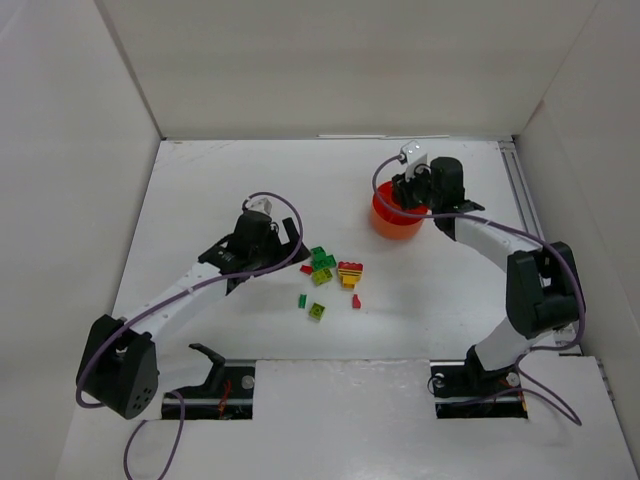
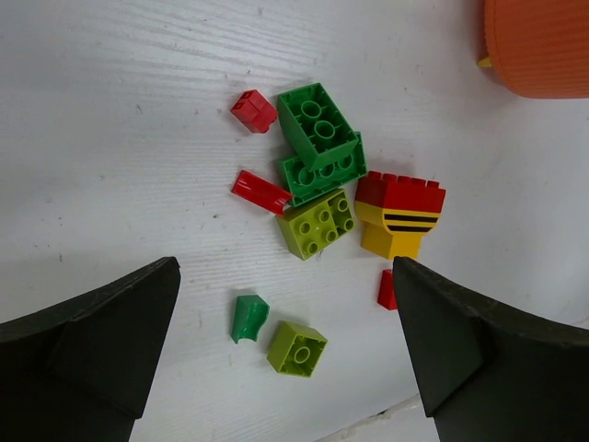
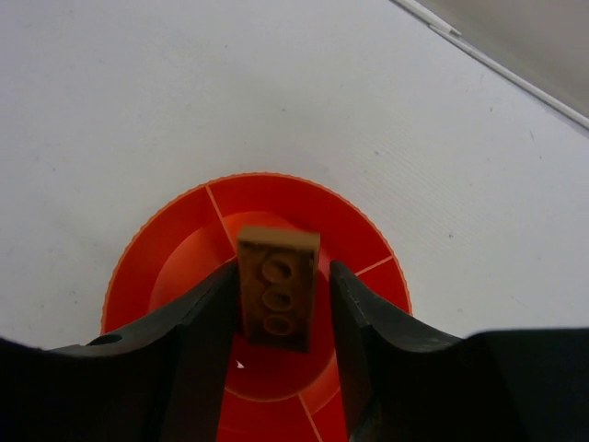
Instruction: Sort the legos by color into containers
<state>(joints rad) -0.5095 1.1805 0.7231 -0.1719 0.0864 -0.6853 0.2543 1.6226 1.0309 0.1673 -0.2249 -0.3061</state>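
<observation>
a brown lego has just been let go between the opening fingers of the right pincer, hollow underside facing the wrist camera, over the middle of the orange bowl. the bowl is resting on the white bench, right of centre, apart from the back wall and near the right-hand rail. the other legos are lying in a loose cluster mid-bench. two green bricks are touching a lime brick, and a red-and-yellow striped block is lying just beside them, with small red, green and lime bits around. the left pincer is hovering over them, spread wide and gripping nothing, with bare bench lying open to its left.
</observation>
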